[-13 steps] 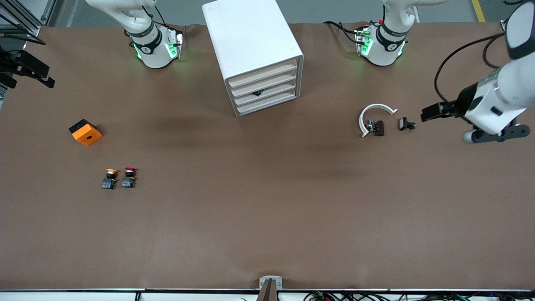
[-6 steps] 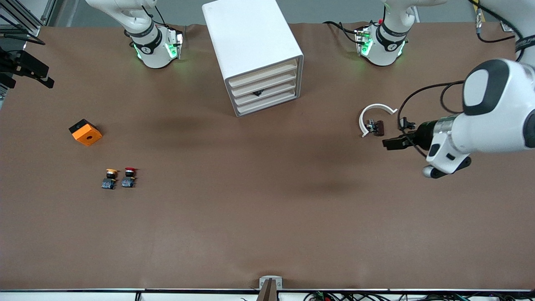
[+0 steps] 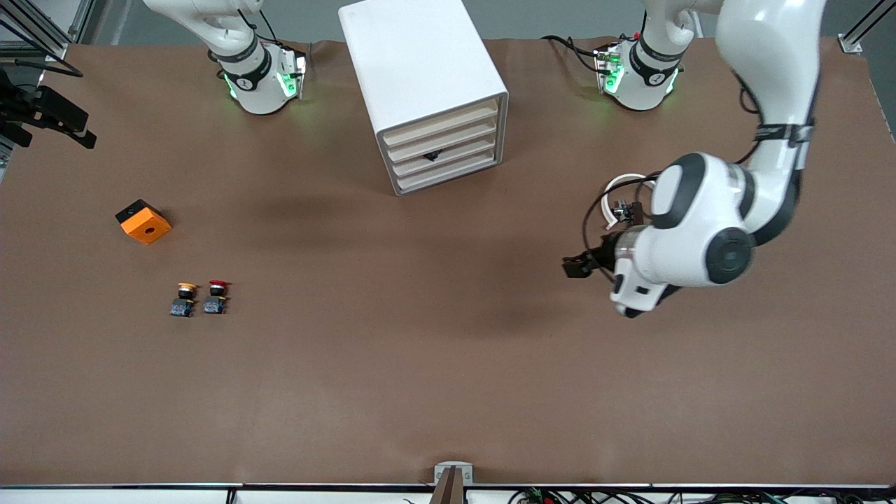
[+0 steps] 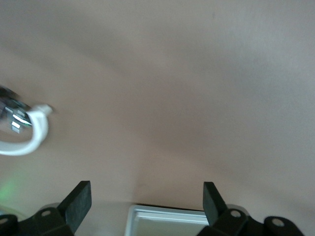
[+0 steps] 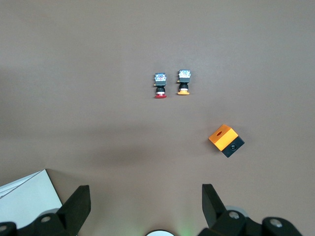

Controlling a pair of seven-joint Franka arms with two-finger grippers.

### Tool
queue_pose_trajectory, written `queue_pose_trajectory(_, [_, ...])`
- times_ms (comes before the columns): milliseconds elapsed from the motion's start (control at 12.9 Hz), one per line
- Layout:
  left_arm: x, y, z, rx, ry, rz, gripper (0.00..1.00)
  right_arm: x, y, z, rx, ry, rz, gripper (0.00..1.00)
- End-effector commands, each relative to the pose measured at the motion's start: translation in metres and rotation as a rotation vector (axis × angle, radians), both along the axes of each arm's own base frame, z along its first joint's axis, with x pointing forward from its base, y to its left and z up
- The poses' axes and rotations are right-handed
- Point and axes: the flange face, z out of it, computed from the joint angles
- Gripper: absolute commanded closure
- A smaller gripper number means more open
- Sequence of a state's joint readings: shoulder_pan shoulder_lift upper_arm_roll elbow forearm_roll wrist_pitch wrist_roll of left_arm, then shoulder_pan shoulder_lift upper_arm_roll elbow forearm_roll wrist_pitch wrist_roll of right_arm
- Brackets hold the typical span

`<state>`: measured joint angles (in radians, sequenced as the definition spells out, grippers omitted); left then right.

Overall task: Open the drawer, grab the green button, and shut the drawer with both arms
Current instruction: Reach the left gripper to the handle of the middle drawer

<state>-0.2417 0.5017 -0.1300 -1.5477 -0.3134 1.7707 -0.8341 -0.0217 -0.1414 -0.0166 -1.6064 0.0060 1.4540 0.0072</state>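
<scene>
- Brown covering runs across the whole surface, and the white cabinet stands on it between the two arm bases, all four drawers shut.
- No drawer has been pulled yet, so the opening step looks to be in hand; the green button is nowhere in sight and, by my guess, sits inside one of them.
- Left gripper hangs over bare surface toward the left arm's end from the cabinet, its jaws standing wide apart with nothing between them.
- Right gripper is high up near its own base, jaws apart and empty; that arm waits.
- Next, the left gripper needs to line up with a drawer's front and catch its edge, while the other arm may have to steady the cabinet.
- A white ring with small dark parts lies near the left arm; an orange block, a red-capped button and a yellow-capped one lie toward the right arm's end from the cabinet.
- Compared with a second ago, the left arm has swung in from the table's edge, closing on the cabinet; everything on the surface has stayed put.
</scene>
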Motion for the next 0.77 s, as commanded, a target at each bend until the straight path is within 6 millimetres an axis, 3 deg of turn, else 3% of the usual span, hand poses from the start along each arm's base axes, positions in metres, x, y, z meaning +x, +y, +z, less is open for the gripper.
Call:
queue_pose_trajectory(0, [-0.003,-0.028,-0.031,-0.003,0.09,0.121,0.0,-0.005,0.001,0.006,-0.022,-0.012,0.017,0.0])
queue_pose_trajectory(310, [-0.032,-0.081,-0.08,0.102,0.259,0.305,0.0,-0.005,0.001,0.006,-0.022,-0.01,0.017,0.0])
queue_pose_trajectory(465, [-0.042,-0.096,-0.1,0.161,0.376,0.477,0.0,-0.005,0.001,0.006,-0.022,-0.01,0.017,0.0])
queue_pose_trajectory(697, [-0.053,-0.111,-0.129,0.158,0.519,0.587,0.0,-0.005,0.001,0.006,-0.022,-0.01,0.017,0.0])
